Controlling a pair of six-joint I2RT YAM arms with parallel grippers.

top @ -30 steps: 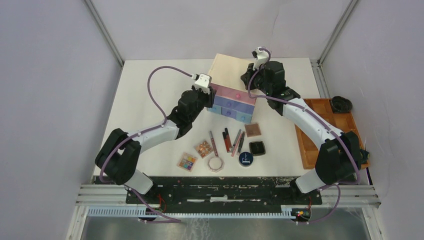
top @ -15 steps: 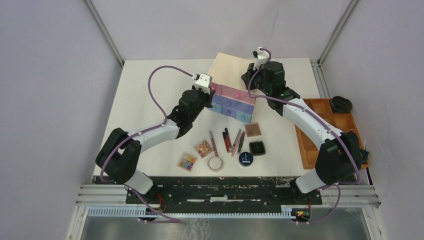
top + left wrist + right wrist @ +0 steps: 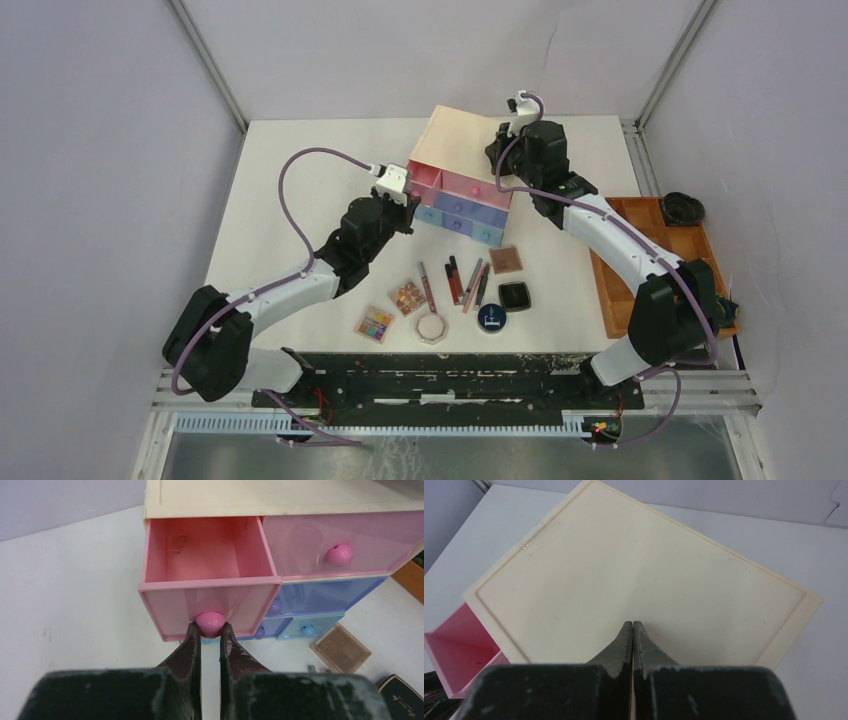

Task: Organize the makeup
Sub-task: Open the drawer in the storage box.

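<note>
Counter (image 3: 290, 200): white, with everything below resting on it.
Left claw (image 3: 209, 626): mine, clenched on the pink knob (image 3: 210, 621); one finger sits on each side of the ball.
Pink drawer (image 3: 210, 555): top left of the drawer box, slid out toward my left claw so its inside shows from above.
Square palettes: two, near the front edge of the counter. The many-coloured one (image 3: 375, 323) is farthest left. The reddish-brown one (image 3: 406, 296) is just beside it, up and to the right.
Pale jar (image 3: 431, 328): eight-sided, in front of the tubes, between the palettes and the round compact.
Slim tubes: a single one (image 3: 427, 286) lies beside the reddish palette. A red and black group (image 3: 455, 280) and a pink, grey and dark trio (image 3: 478, 284) lie side by side, all in front of the drawer box.
Round compact (image 3: 491, 318): dark blue, near the front edge, right of the jar.
Brown compact (image 3: 505, 260): square, just in front of the box's right end.
Black compact (image 3: 514, 295): square, between the brown one and the round one.
Drawer box (image 3: 644, 580): beige top; below it are pink, purple and blue drawer fronts, all closed apart from the one I hold.
Right claw (image 3: 632, 625): mine, tips pressed together with nothing between them, over the box's top; I cannot tell whether they touch it.
Wooden tray (image 3: 690, 245): orange-brown, at the far right edge, well apart from the makeup.
</note>
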